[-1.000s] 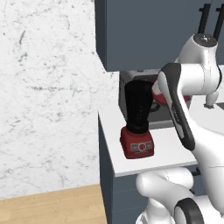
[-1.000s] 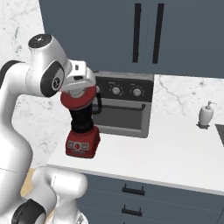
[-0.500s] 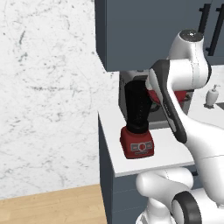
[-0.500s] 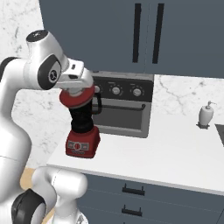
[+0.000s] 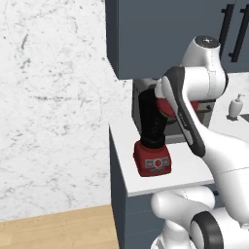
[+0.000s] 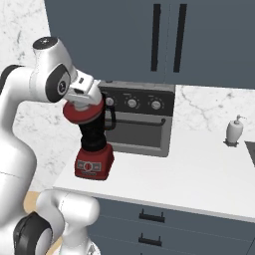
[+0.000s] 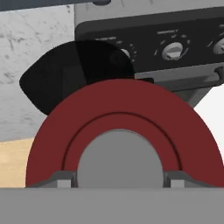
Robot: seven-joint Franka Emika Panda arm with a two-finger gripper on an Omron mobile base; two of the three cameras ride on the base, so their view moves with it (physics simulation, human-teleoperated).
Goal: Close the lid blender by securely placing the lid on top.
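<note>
since a second ago the arm's upper joint has swung further over the counter and the gripper point(image 6: 83, 102) has carried the lid point(image 6: 82, 112) a little lower and nearer the jar's mouth; the blender point(image 6: 93, 149), toaster oven and soap bottle sit where they were. the fingers are closed on the lid's pale grey centre cap, one pad point(image 7: 61, 180) on each side of it in the hand view, so the red disc hangs tilted beneath the hand. in the right base view the lid overlaps the top of the dark jar and hides its rim, so whether it touches the rim or hangs just above it cannot be told. in the hand view the lid point(image 7: 120, 131) lies in front, with the jar's black opening point(image 7: 76, 74) showing beyond its upper left edge, so the two are not lined up in that view. the blender point(image 5: 151, 141) stands upright on its red base near the left end of the white counter point(image 6: 199, 179), close to the front corner, with the marble wall point(image 5: 53, 107) well off to its left. the toaster oven point(image 6: 139, 122) stands just behind and to the right of the jar, its knobs near the handle. dark upper cabinets point(image 6: 159, 40) hang above the arm. to the right the counter runs on past the oven to the soap bottle point(image 6: 233, 132), well apart from the blender.
</note>
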